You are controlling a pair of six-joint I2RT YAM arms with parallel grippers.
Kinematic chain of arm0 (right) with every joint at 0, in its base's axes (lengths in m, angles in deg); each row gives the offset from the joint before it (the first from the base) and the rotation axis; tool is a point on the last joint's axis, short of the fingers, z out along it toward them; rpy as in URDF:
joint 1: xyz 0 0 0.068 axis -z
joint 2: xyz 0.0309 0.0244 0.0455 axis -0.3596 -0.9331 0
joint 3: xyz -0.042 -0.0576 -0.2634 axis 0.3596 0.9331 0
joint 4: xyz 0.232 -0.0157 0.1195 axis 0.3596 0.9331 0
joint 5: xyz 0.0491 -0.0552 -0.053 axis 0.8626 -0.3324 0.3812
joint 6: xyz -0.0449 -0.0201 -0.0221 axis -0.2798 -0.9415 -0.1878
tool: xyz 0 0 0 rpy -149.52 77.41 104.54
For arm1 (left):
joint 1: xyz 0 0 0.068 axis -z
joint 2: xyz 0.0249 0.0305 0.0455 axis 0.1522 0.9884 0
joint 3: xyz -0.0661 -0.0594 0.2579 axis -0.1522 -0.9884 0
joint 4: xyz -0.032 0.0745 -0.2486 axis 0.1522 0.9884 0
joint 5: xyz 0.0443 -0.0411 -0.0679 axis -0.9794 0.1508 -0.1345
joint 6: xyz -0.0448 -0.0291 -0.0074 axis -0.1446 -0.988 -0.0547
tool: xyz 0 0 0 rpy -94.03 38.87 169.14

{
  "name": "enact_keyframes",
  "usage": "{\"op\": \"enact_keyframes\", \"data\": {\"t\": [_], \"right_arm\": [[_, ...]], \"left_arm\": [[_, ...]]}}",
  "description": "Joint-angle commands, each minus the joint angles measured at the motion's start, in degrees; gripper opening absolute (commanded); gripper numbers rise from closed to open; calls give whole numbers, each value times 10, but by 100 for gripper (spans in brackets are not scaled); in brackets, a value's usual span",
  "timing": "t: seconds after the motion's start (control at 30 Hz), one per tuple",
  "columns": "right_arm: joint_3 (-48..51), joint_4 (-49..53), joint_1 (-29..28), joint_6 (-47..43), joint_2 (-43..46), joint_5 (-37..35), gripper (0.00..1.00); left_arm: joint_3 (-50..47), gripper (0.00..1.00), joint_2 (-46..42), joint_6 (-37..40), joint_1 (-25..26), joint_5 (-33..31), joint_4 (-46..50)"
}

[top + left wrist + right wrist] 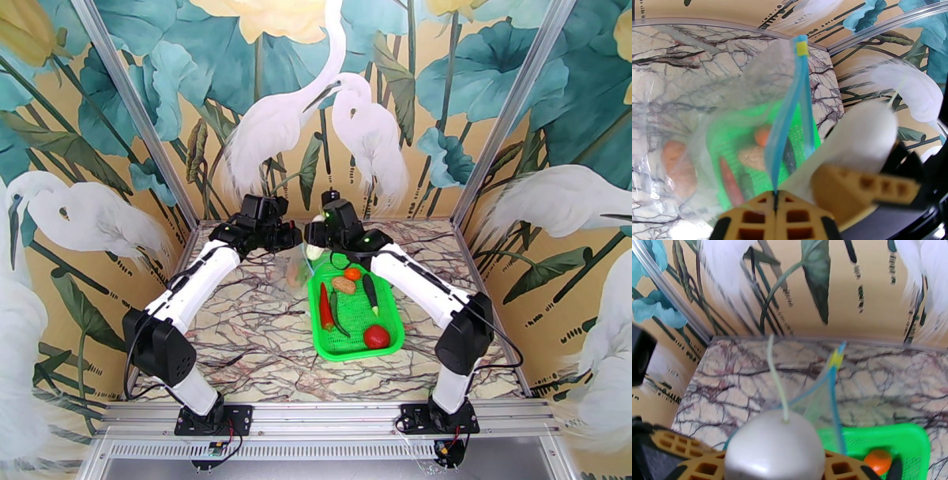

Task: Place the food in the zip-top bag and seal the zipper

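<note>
The clear zip-top bag (730, 98) hangs by its mouth from my left gripper (776, 197), which is shut on the blue zipper (790, 118). A tan potato (679, 167) lies inside the bag. My right gripper (774, 461) is shut on a white radish (774, 445), holding it right beside the open bag mouth. From above, both grippers meet at the back of the table, left gripper (294, 235) and right gripper (314, 237), with the radish (316, 251) below them. The rest of the food sits in the green basket (359, 353).
The basket holds a red chili (325, 308), green pepper (336, 308), potato (344, 284), orange (352, 274), dark eggplant (370, 294) and tomato (377, 336). Painted walls close in the back and sides. Marble table (245, 331) lies bare left of the basket.
</note>
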Motion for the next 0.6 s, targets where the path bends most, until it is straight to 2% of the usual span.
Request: {"op": "enact_keyframes", "data": {"t": [0.0,0.07,0.27,0.43,0.5,0.57], "right_arm": [[-11,38,-4,22,-8,34,32],[-11,47,-3,21,-9,34,34],[-27,71,-3,13,-21,53,53],[-58,94,1,-11,-26,78,64],[-70,103,10,-24,-23,101,72],[-71,101,25,-23,-13,134,74]], "left_arm": [[8,0,0,-10,3,2,-30],[8,0,-2,-12,4,2,-32],[4,0,-14,-12,3,-4,-34],[-11,0,-27,-15,3,-8,-37],[-18,0,-32,-17,3,-9,-39],[-24,0,-37,-18,4,-11,-40]]}}
